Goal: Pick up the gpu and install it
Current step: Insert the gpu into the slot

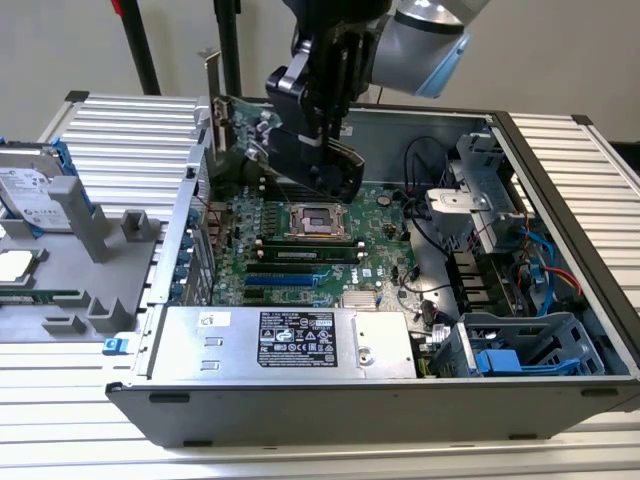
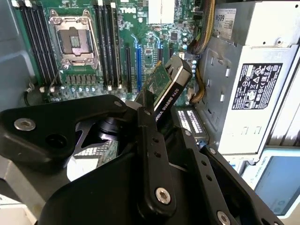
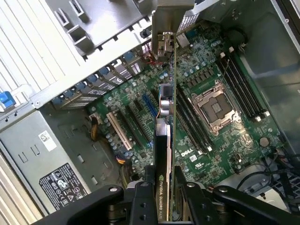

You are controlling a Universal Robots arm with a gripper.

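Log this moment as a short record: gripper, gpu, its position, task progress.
gripper: shut on the gpu
gpu position: held edge-on, raised over the motherboard inside the open computer case
progress: gpu picked up, not yet seated in a slot
nearby: power supply along the case wall nearest the exterior view

A plain pale wall [image 1: 560, 50] stood behind the claw [image 1: 315, 165], evenly lit and free of hard shadows. One dark pole [image 1: 140, 45] and a second [image 1: 229, 50] rose against it, to the exterior view's left of the claw. Below the claw spread a worktable [image 1: 130, 130] of ribbed silver aluminium slats, extending on both sides, softly gleaming
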